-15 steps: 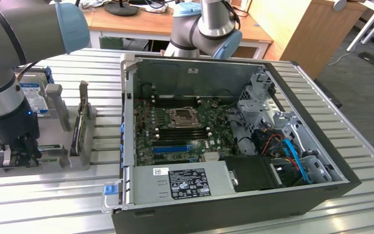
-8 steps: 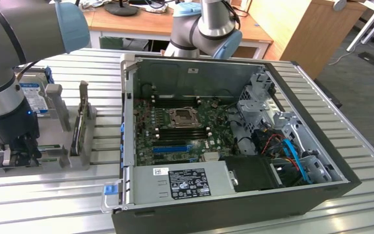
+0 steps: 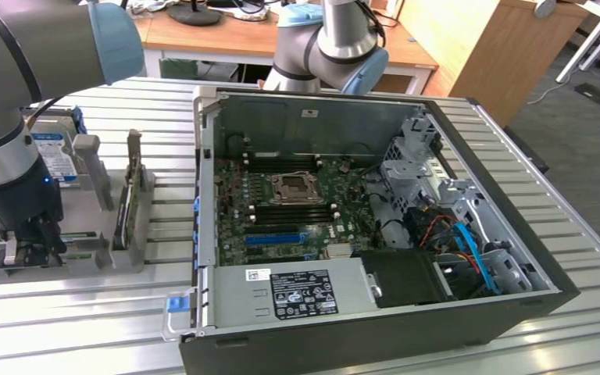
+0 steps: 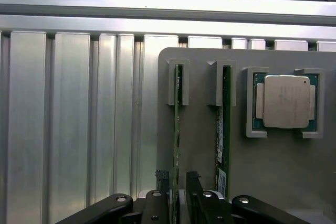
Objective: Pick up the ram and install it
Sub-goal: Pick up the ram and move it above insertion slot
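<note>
Ram sticks come to two in your wrist view. The ram (image 4: 177, 129) sits between the jaws, and a second ram stick (image 4: 222, 129) stands just beside it. Both are on edge, each with its far end in a grey slotted post of the fixture tray (image 4: 273, 182). You also have one square silver processor (image 4: 286, 102), lying flat in its own corner brackets next to the second stick. The exterior view gives you one hard drive (image 3: 55, 152) with a blue-white label, upright at the tray's far side. It also shows one open computer case (image 3: 383, 336) on the exterior view's right, with its motherboard (image 3: 279, 211) exposed.

Your single arm (image 3: 8, 117) comes down from the exterior view's upper left. Its wrist points straight down over the near end of the tray (image 3: 123, 262), well apart from the case. The gripper (image 3: 29, 250) is low, at the tray's surface.

Only the wrist view lets you judge the gripper (image 4: 177, 177). The jaws stand narrowly apart with one finger on each side of the ram and a thin gap showing. They look unclosed, though you cannot tell for sure whether a pad touches the board. The ram is seated in its holder, not lifted.

The slatted aluminium desk (image 3: 91, 312) carries both tray and case, and its edge rail shows in the wrist view beyond the tray.
</note>
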`<state>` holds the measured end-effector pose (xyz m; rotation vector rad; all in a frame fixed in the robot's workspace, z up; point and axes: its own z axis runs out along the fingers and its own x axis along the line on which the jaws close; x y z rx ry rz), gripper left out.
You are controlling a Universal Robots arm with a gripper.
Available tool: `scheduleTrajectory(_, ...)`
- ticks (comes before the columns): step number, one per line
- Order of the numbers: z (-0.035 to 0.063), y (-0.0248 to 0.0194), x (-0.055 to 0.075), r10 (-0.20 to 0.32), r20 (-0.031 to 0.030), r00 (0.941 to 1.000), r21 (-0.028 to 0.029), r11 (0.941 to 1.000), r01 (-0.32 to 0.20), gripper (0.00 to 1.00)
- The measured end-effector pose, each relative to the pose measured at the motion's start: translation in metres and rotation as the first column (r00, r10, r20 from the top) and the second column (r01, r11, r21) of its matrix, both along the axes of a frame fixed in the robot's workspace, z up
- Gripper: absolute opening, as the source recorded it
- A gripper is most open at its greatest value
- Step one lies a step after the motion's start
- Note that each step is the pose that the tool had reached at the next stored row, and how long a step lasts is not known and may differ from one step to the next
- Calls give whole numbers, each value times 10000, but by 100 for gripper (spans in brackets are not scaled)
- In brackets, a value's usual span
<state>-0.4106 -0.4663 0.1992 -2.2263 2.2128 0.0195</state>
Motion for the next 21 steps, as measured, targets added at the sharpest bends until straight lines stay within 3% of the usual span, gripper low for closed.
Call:
scheduleTrajectory(8, 0, 0, 0, 0, -1, 10000, 0, 10000, 0, 27)
scheduleTrajectory(10, 0, 0, 0, 1, 0, 10000, 0, 10000, -1, 25)
scheduleTrajectory(11, 0, 0, 0, 1, 0, 10000, 0, 10000, -1, 19)
scheduleTrajectory(21, 0, 0, 0, 0, 0, 10000, -1, 10000, 0, 18)
